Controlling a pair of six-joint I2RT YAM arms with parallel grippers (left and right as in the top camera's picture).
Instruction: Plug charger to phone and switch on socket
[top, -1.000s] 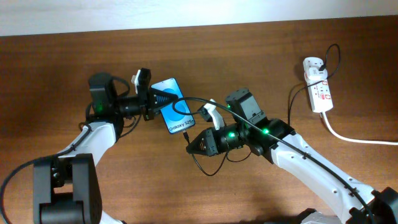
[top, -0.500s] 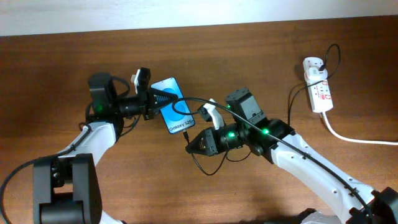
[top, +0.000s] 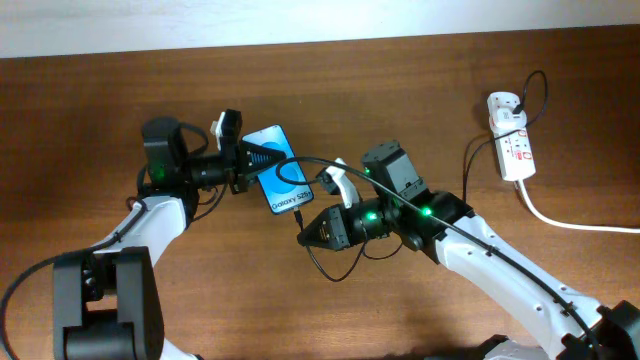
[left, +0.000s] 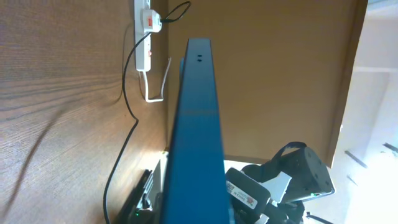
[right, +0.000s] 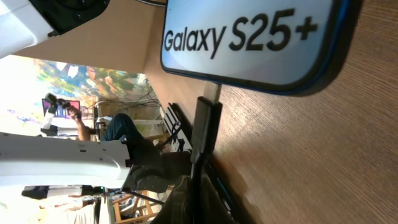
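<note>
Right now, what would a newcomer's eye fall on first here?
The bright blue phone, near the middle of the table, is gripped at one edge by the left gripper. The right gripper holds the black plug of the charger against the phone's lower edge. At the far right lies the white socket.

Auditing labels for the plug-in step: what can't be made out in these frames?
Switch position on the socket: too small in the overhead and left wrist views.
Whether the tip of the charger plug has entered the phone at all: in the right wrist view, the phone's edge hides the port.
The phone's screen: the left wrist view shows it edge-on only.
</note>
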